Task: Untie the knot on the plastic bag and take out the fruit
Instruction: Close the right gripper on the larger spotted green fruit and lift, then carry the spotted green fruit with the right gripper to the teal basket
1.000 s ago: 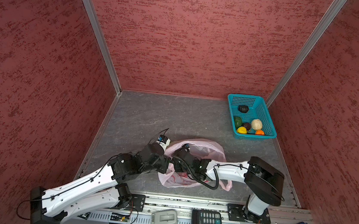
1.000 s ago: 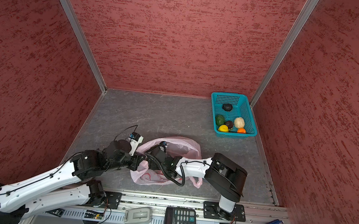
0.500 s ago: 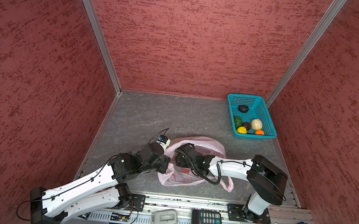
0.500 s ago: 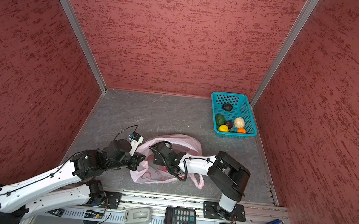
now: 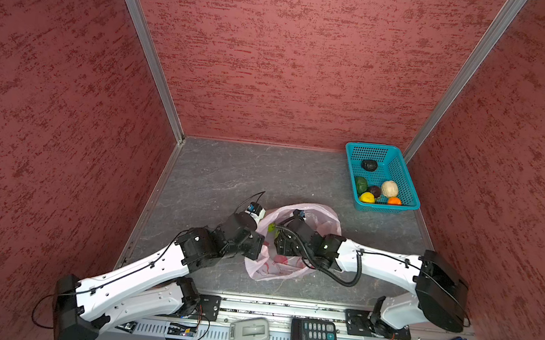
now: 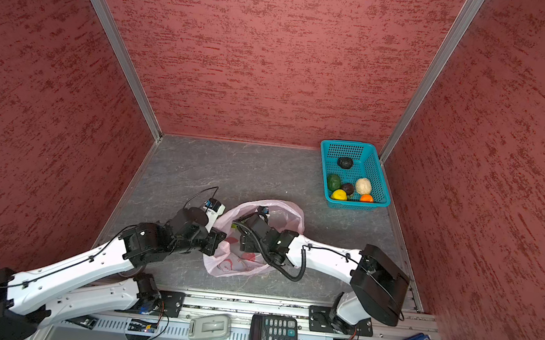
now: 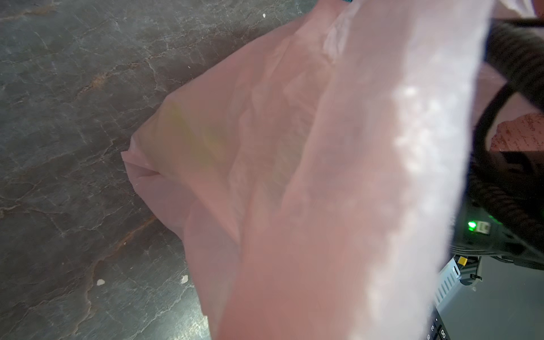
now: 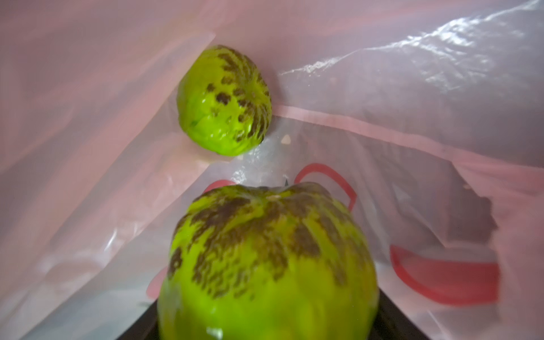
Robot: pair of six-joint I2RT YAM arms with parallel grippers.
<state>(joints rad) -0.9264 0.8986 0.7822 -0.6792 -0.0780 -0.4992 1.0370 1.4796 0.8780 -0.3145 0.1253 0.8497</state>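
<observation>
Right elbow (image 5: 440, 289): you've swung it out toward the right wall (image 5: 520, 167).
Right gripper (image 5: 274, 246): narrowed around bumpy bright-green fruit (image 8: 268, 265).

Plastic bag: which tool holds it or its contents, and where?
Left tool pinches the bag at its rim. Right tool, inside the bag, has a green fruit between its jaws; a firm grip cannot be confirmed.

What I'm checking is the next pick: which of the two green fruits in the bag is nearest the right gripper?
The foreground green fruit looming large in the right wrist view; the smaller-looking green fruit lies farther back against the plastic bag.
</observation>
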